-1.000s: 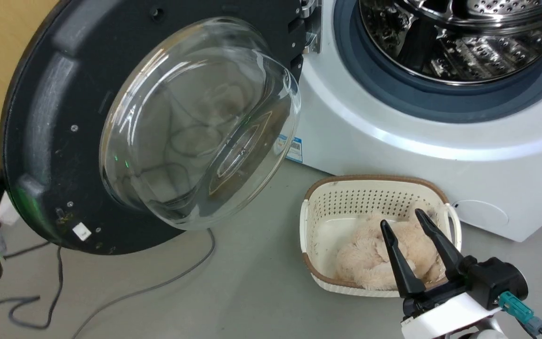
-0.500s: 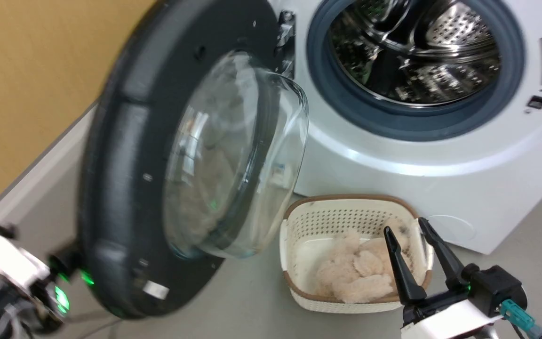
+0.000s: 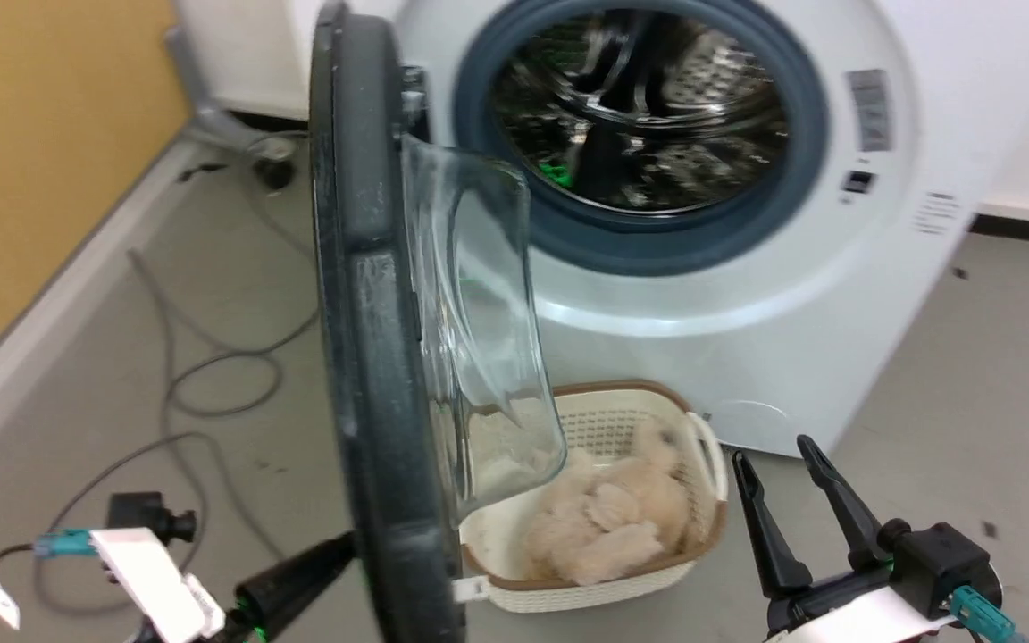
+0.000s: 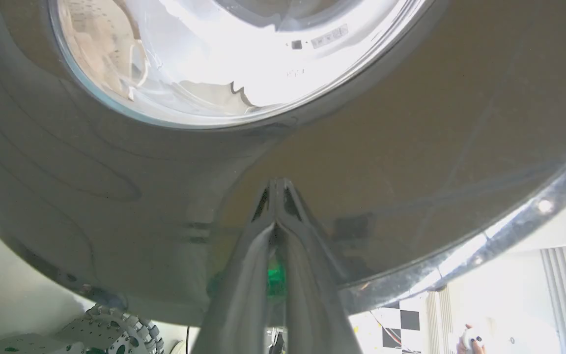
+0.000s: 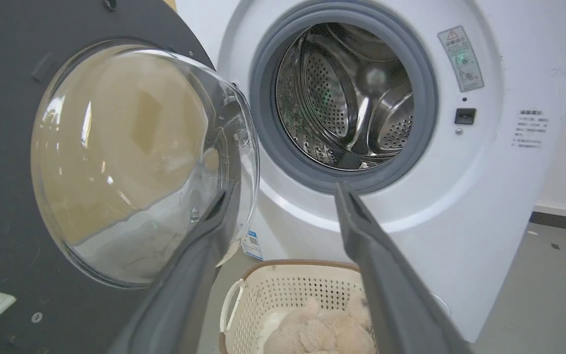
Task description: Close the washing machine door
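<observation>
Washing machine door (image 5: pixel 116 162) stands open beside drum (image 5: pixel 347 98).

Below me the grey floor (image 3: pixel 997 357) carries the white washing machine (image 3: pixel 702 295), a cream laundry basket (image 3: pixel 586 597) just before it, and loose grey cables (image 3: pixel 171 393) to my left.

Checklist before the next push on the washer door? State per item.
1. Left gripper shut, tips on the outer face of the washing machine door: ok.
2. Door latched: not ok, it stands open.
3. Grey gasket free of laundry: ok.
4. Laundry basket low enough to clear the door's sweep: cannot tell.
5. Right gripper open, empty, apart from the door: ok.
</observation>
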Available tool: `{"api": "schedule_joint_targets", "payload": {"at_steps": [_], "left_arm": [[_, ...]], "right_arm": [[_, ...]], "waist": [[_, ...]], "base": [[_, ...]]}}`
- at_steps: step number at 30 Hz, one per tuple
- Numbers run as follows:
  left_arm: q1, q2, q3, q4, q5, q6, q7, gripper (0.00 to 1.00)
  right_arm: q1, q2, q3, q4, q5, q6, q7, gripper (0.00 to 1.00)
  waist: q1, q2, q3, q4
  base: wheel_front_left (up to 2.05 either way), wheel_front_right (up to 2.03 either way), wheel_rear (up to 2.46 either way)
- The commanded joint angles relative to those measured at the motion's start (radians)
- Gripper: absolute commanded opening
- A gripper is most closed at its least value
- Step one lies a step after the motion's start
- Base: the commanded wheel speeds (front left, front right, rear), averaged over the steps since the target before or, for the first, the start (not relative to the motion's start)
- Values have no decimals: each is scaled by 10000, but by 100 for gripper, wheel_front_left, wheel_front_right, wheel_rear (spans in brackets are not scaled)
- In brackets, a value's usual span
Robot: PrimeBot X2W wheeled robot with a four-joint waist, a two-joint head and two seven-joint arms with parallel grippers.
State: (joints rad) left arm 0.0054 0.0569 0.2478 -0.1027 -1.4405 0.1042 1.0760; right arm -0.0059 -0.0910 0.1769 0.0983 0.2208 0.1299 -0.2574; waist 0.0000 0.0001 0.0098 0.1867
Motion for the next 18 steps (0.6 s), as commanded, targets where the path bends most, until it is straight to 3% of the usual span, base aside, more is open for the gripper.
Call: {"api": "schedule_joint_targets", "payload": {"at_steps": [1, 12, 18], "left_arm": [[151, -50, -156, -86, -138, 40, -82, 0], [52, -64, -2059, 162, -1626, -412, -2329, 0], [-641, -65, -2950, 905, -1831, -848, -3560, 0]], "right_arm": [[59, -62, 3, 11, -14, 8, -44, 100], [-147, -128, -125, -148, -15, 8, -44, 100], [-282, -7, -164, -221, 4, 8, -44, 100]], "waist": [[0, -1, 31, -536], [0, -1, 785, -2752], [0, -1, 1240, -3876]], "base": [[0, 0, 0], [0, 0, 0], [0, 0, 0]]}}
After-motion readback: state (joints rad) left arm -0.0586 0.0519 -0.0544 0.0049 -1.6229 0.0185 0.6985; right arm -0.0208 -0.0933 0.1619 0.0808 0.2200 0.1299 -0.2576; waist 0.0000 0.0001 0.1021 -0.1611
